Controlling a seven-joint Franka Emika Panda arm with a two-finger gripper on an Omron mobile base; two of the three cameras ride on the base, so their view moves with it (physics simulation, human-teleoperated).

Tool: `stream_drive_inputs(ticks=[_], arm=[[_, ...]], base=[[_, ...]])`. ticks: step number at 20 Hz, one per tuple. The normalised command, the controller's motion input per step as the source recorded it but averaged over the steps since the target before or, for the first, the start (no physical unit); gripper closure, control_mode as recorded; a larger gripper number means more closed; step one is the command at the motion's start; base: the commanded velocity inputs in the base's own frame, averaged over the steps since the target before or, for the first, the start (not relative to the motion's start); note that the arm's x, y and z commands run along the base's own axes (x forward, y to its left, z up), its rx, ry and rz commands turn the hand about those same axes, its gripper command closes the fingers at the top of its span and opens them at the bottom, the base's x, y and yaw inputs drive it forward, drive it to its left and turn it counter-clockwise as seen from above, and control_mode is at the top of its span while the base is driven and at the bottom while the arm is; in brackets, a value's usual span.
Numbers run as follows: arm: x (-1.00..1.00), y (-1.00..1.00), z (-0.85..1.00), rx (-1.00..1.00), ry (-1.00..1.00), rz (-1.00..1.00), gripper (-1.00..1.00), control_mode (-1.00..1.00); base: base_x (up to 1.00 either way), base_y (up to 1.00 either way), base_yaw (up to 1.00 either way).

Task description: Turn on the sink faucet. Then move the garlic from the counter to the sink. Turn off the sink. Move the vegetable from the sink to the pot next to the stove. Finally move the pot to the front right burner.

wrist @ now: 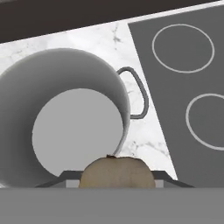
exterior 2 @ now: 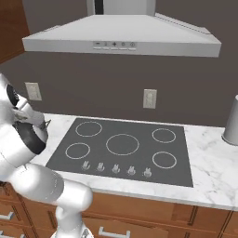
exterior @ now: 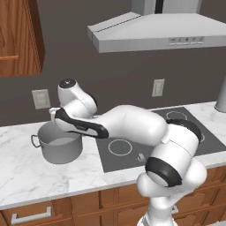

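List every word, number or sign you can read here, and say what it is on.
No text can be read.
Range hood: small marks on its front control strip, too small to read.
Stove: white burner rings and front knobs, no legible labels.
Pot, wall outlets: blank.

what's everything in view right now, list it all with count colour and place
pot: 1, grey steel, open and empty, on the counter left of the stove
garlic: 1, tan, held over the pot's near rim
stove: 1, dark grey glass, five white rings, set in the counter
stove knobs: 5, small, along its front edge
counter: 1, white marble, over brown cabinets
range hood: 1, light grey, above the stove
wall outlets: 2, pale, on the dark wall
grey cylinder: 1, on the counter right of the stove
arm: 1, white with dark joints, reaching left over the pot
gripper: 1, fingers on either side of the garlic
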Motion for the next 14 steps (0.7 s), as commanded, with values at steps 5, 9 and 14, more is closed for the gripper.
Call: stream_drive_inputs(ticks=[5, 9, 14], arm=[[0.20, 0.25, -0.36, -0.05, 0.02, 0.00, 1.00, -1.00], [0.14, 0.18, -0.41, -0.07, 0.04, 0.00, 1.00, -1.00], [0.14, 0.06, -0.32, -0.03, 0.05, 0.00, 1.00, -1.00]], base=[[0.00, 0.00, 0.00], [0.00, 0.00, 0.00], [0.00, 0.00, 0.00]])
